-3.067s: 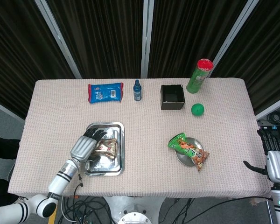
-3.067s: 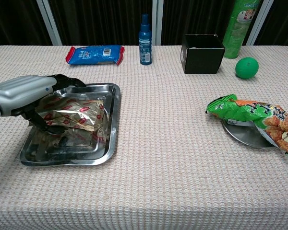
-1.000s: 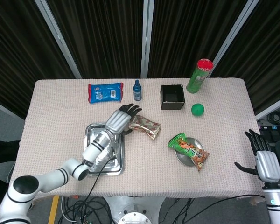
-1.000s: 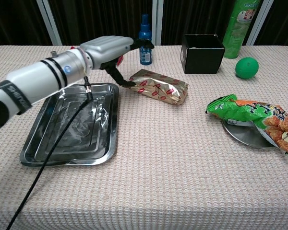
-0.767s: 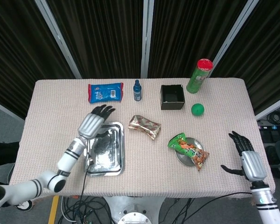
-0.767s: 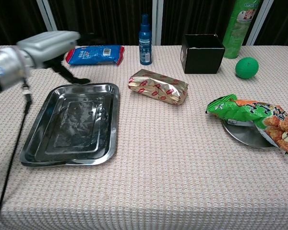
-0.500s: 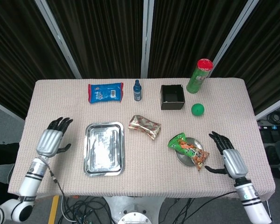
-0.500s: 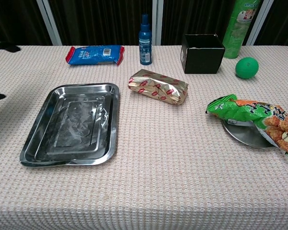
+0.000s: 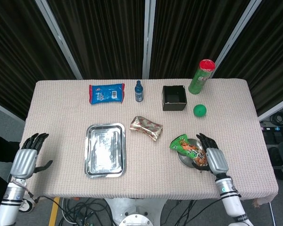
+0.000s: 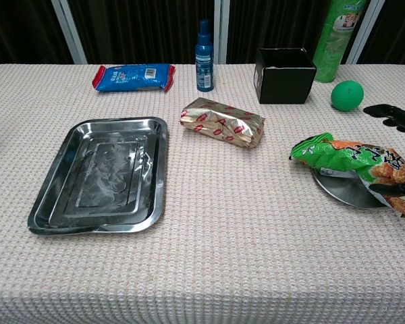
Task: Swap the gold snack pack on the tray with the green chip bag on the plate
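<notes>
Reaching for the green chip bag (image 9: 190,150) on the plate (image 9: 183,159), the right hand (image 9: 212,157) spreads its fingers wide beside it, apparently preparing a grasp. Gold snack pack (image 9: 146,127) lies on the bench, freeing the tray (image 9: 104,149). Left hand (image 9: 27,158) hangs open, over the bench's left end.

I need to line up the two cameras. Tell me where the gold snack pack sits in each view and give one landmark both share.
Head view: the gold snack pack lies on the cloth near the middle, right of the tray.
Chest view: it lies upper centre, up and right of the tray.
Shared landmark: the blue bottle, behind the pack in both.
</notes>
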